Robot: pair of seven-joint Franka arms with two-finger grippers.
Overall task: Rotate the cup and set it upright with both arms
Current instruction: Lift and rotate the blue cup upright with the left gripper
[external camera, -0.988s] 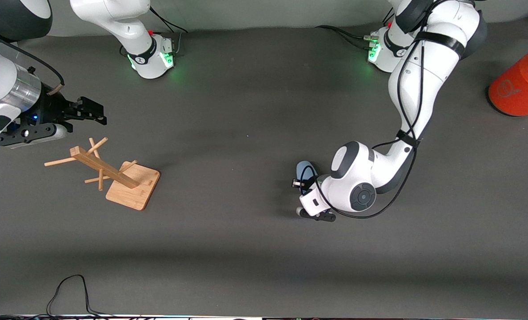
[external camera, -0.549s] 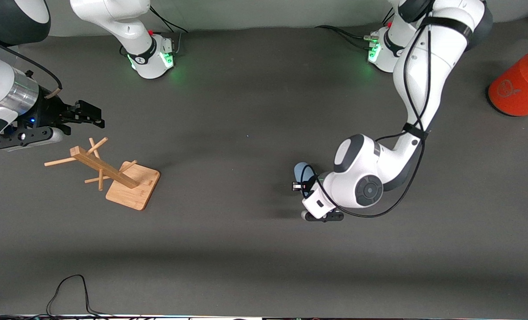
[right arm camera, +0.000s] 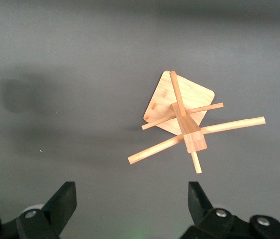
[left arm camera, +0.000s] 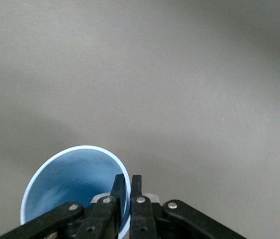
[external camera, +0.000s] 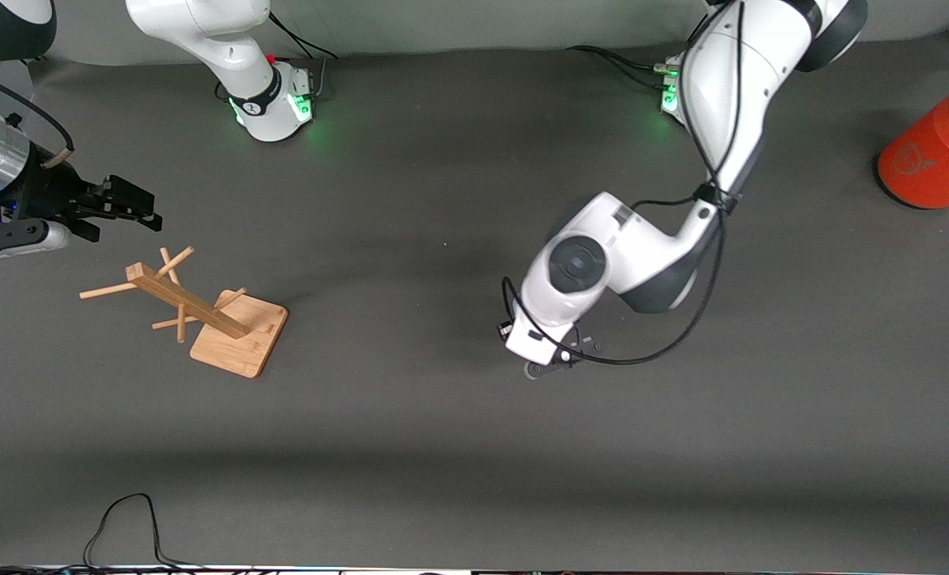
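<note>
The pale blue cup point(left arm camera: 70, 184) shows only in the left wrist view, with its open mouth toward that camera. My left gripper point(left arm camera: 128, 180) is shut on the cup's rim, one finger inside and one outside. In the front view the left arm's wrist covers the cup, and the left gripper point(external camera: 554, 359) is over the middle of the table. My right gripper point(external camera: 140, 204) is open and empty, held above the table near the wooden rack point(external camera: 203, 311) at the right arm's end. It also shows in the right wrist view point(right arm camera: 132, 199).
The wooden rack, also in the right wrist view point(right arm camera: 184, 119), stands on its square base with pegs sticking out. A big orange cylinder with a grey lid point(external camera: 930, 156) stands at the left arm's end. A black cable point(external camera: 123, 519) lies near the front camera's edge.
The left arm's wrist has turned and shifted toward the right arm's end, and now covers the cup in the front view. The right gripper has drawn back toward its end of the table.
</note>
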